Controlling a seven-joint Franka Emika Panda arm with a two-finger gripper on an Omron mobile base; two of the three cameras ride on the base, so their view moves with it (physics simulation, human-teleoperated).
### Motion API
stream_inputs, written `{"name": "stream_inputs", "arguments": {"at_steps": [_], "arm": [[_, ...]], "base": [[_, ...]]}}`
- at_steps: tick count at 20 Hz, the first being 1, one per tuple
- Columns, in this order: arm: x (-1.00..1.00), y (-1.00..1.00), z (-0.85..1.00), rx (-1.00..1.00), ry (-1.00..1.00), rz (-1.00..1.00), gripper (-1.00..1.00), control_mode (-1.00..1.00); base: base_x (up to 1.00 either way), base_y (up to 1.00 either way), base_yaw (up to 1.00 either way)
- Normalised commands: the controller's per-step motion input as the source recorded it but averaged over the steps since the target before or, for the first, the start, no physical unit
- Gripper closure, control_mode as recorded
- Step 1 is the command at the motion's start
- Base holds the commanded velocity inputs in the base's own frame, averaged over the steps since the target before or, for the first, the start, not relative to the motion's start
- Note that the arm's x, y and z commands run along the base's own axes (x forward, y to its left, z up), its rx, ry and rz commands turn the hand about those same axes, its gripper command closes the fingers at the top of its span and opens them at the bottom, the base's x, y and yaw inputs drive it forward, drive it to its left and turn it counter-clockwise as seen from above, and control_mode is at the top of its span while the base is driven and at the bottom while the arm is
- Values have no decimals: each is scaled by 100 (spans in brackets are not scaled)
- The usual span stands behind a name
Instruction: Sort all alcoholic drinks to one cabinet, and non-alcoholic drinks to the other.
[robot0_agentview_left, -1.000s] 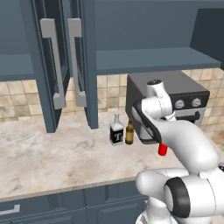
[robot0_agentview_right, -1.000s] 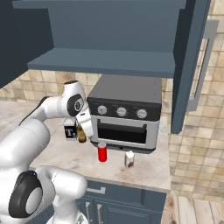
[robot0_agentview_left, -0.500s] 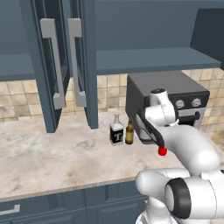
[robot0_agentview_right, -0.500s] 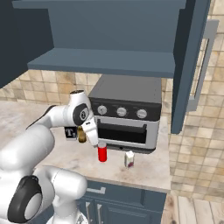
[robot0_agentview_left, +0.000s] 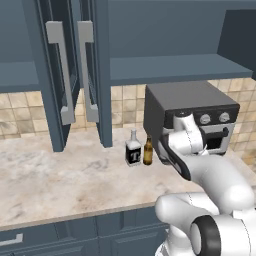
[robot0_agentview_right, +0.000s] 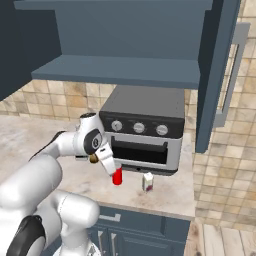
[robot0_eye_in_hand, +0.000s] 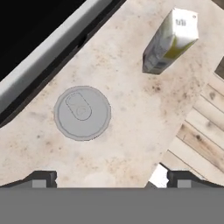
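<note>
Tool (robot0_eye_in_hand: 107, 177) released: in the hand view its two tips sit wide apart at 6 o'clock, nothing between them, above the desk (robot0_eye_in_hand: 131, 131).

Red can (robot0_eye_in_hand: 82, 113): seen from straight above in the hand view, grey lid with pull tab, upright, toward 11 o'clock from the tool's midpoint, not yet between the tips. In the right base view the red can (robot0_agentview_right: 117, 176) stands on the desk just in front of the toaster oven (robot0_agentview_right: 142, 132), directly below the arm's wrist.

Judgement on handling: small, rigid, light; smooth round wall likely slippery and dentable if squeezed hard. Best hold is across the wall at mid-height, tips opposed on the diameter; the lid rim offers no purchase. Tool needs to centre over the lid before descending.

Cream carton (robot0_eye_in_hand: 170, 41): at 1 o'clock from the red can, well apart, near the desk's edge; slimmer, so easier to tip.

Farther off, left base view: liquor bottle (robot0_agentview_left: 133, 150) and beer bottle (robot0_agentview_left: 148, 151) stand just beside each other by the oven's side. Glass, heavier, fragile; grip at the body, not the neck.

Cabinets (robot0_agentview_left: 165, 70) above stand open, shelf bare.
</note>
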Motion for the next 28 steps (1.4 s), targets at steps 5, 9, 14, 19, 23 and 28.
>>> {"name": "stream_inputs", "arguments": {"at_steps": [5,9,14,19,23,28], "arm": [[0,0,-11,0,0,16,-100,-100],[0,0,-11,0,0,16,-100,-100],[0,0,-12,0,0,16,-100,-100],[0,-6,-3,0,-1,12,-100,-100],[0,-2,0,0,-3,8,-100,-100],[0,-1,0,0,-3,7,-100,-100]], "base": [[0,0,0],[0,0,0],[0,0,0],[0,0,0],[0,0,0],[0,0,0]]}}
